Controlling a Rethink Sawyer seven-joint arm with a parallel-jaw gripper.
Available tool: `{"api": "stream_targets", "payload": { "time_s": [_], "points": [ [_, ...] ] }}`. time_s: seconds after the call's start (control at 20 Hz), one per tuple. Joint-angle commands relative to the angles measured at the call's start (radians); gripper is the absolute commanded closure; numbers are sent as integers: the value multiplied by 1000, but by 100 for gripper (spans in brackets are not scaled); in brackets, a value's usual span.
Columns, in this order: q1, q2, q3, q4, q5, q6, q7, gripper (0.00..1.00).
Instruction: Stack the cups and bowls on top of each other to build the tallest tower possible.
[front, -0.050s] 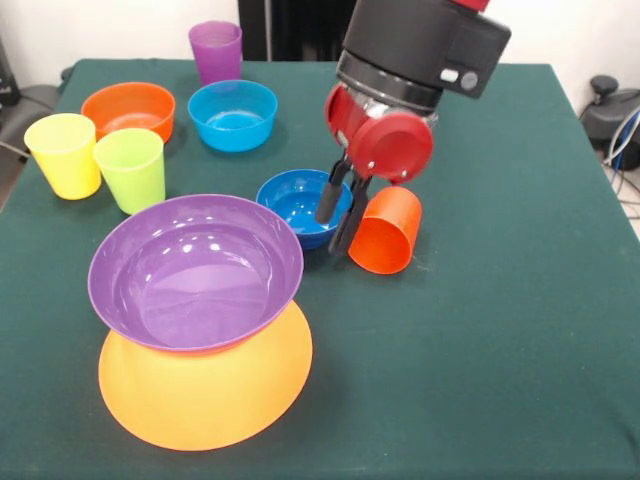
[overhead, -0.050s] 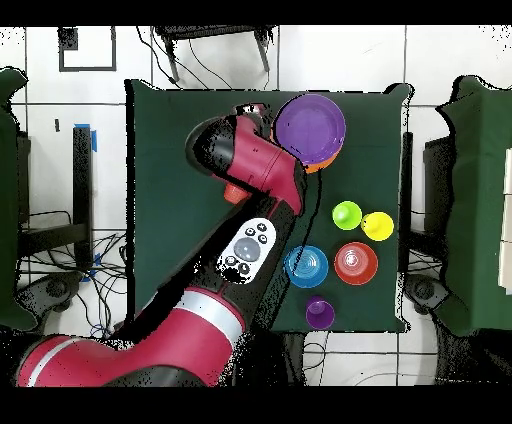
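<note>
Gripper (front, -0.050s: 338, 215) seen between the dark blue bowl (front, -0.050s: 300, 203) and the tipped orange-red cup (front, -0.050s: 387, 232), its two dark fingers slightly apart; they do not pinch the bowl's rim.

The orange-red cup lies on its side on the green table (front, -0.050s: 500, 330), mouth toward the camera; whether it touches one finger or is clear of it I cannot tell. The purple bowl (front, -0.050s: 195, 270) sits tilted on the upturned yellow-orange bowl (front, -0.050s: 205, 385), hiding its top. From above, the arm (overhead, -0.050s: 255, 170) covers the dark blue bowl and the gripper, and only a sliver of the orange-red cup shows. The overhead view shows the rest grouped together: lime green cup (overhead, -0.050s: 346, 213), yellow cup (overhead, -0.050s: 378, 226), light blue bowl (overhead, -0.050s: 306, 265), orange bowl (overhead, -0.050s: 355, 263), purple cup (overhead, -0.050s: 320, 313).
</note>
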Motion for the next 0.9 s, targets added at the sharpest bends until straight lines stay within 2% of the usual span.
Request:
{"api": "stream_targets", "payload": {
  "time_s": [0.05, 0.7, 0.9],
  "points": [
    [-3, 97, 38, -113, 57, 144, 253, 0],
    [22, 107, 2, -160, 88, 232, 280, 0],
    [5, 58, 74, -95, 104, 259, 242, 0]
  ]
}}
